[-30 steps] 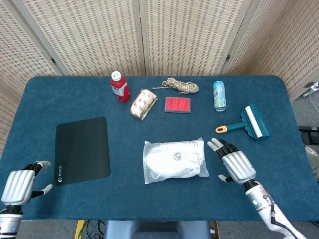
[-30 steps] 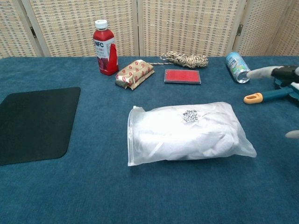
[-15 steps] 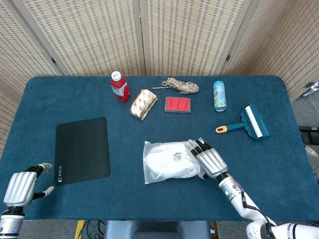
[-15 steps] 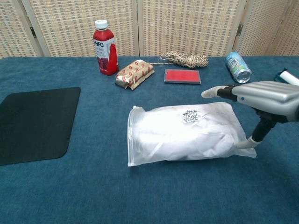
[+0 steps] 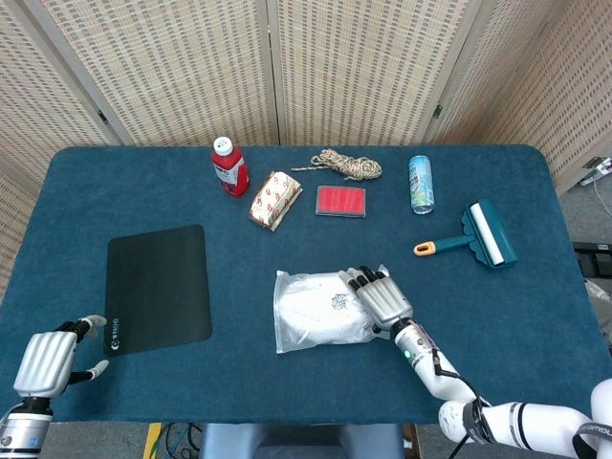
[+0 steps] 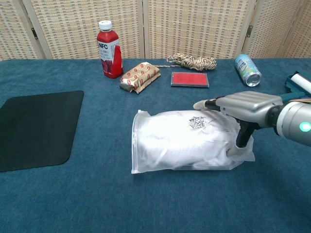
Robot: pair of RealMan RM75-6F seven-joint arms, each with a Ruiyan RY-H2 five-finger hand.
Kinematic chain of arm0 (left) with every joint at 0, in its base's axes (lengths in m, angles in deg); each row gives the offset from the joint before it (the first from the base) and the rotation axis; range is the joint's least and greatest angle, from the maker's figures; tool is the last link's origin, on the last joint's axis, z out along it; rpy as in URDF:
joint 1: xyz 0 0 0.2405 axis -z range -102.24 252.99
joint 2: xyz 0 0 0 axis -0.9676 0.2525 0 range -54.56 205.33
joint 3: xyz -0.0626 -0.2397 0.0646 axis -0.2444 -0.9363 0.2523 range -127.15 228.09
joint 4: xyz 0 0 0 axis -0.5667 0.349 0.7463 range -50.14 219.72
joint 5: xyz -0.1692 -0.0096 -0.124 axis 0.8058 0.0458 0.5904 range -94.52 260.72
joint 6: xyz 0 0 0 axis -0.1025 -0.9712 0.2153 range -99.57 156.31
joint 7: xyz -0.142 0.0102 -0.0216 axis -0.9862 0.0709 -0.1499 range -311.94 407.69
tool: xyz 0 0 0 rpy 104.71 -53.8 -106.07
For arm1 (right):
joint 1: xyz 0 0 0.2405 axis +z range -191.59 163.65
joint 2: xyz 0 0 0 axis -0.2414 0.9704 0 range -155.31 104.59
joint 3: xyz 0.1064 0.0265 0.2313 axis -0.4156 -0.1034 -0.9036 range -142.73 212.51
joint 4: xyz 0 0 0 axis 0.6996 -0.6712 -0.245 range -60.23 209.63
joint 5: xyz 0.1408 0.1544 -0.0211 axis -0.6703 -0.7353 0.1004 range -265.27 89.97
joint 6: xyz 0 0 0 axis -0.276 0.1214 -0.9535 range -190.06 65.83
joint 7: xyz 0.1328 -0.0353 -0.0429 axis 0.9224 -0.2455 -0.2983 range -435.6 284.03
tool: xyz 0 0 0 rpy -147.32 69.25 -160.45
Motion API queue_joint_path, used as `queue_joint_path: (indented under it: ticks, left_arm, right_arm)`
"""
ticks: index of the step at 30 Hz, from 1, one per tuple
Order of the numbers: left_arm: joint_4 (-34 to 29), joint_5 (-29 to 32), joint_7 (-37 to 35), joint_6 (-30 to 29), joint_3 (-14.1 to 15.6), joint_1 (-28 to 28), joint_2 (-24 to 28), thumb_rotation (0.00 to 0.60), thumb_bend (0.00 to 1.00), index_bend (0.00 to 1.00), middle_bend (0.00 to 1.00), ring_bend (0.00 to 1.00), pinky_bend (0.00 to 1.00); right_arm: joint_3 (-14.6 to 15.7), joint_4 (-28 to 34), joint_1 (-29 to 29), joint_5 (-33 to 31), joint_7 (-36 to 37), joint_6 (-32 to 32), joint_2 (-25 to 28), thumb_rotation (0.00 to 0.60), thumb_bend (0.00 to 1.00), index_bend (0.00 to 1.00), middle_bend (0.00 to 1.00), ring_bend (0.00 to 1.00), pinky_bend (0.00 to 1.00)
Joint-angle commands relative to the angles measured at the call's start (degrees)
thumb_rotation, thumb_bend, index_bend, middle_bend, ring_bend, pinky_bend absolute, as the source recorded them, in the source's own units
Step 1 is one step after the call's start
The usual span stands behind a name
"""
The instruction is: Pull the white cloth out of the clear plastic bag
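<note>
Securing step: right hand (image 6: pixel 243 109) grips the bag (image 6: pixel 160 145) at its closed end — left hand (image 5: pixel 43 361) idle, half-curled, empty. Next: open the mouth, reach the cloth (image 6: pixel 184 138).

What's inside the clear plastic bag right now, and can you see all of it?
The clear plastic bag holds the bunched white cloth, with a small dark speckled patch on top. The right hand rests on the bag's right end, hiding that part.

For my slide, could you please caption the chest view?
Right hand rests on the clear plastic bag holding the white cloth.
</note>
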State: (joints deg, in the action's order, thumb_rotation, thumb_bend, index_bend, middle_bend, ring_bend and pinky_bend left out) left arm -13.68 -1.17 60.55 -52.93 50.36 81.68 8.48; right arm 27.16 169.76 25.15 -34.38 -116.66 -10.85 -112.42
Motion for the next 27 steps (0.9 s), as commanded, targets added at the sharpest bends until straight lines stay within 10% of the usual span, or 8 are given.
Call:
queue_joint_path:
  ticks: [1, 11, 27]
  left_arm:
    - [0.0, -0.1, 0.0, 0.0, 0.1, 0.0, -0.1, 0.6, 0.0, 0.35, 0.48, 0.46, 0.68]
    - [-0.5, -0.6, 0.2, 0.2, 0.1, 0.3, -0.3, 0.6, 0.0, 0.35, 0.48, 0.47, 0.68]
    - [-5.7, -2.5, -0.6, 0.7, -3.2, 3.7, 0.1, 0.6, 0.0, 0.38, 0.53, 0.49, 0.7]
  right_arm:
    - [0.1, -1.1, 1.3, -0.6, -0.2, -0.4, -0.9, 0.6, 0.04, 0.01, 0.2, 0.16, 0.32]
    - [1.3, -5.3, 2.5, 5.8, 3.0, 2.4, -3.8, 0.6, 0.56, 0.41, 0.56, 0.5, 0.6]
    - [2.8, -11.4, -0.1, 33.1, 23.8, 16.7, -2.6, 0.6, 0.59, 0.52, 0.65, 0.59, 0.66]
